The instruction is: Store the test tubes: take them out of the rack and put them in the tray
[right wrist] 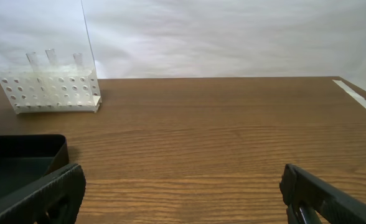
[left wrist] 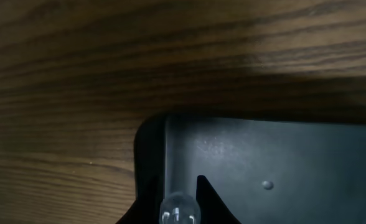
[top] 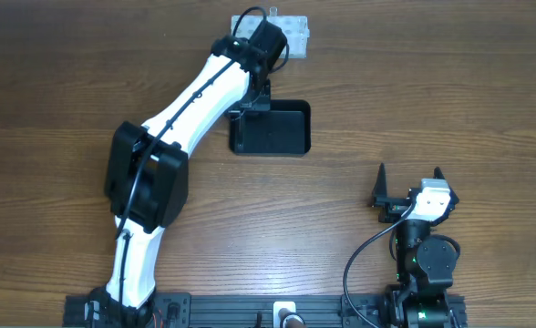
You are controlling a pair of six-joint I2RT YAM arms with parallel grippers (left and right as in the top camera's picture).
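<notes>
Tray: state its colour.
The tray is black, clearest in the top view.

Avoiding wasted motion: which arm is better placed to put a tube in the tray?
Left: its claw holds a test tube over the tray; the right claw sits open, far from it.

The rack [top: 291,36] stands at the table's [top: 450,91] far side, the tray [top: 282,128] just before it; the left gripper [top: 247,116] holds a test tube [left wrist: 180,211] over the tray's left edge.
</notes>
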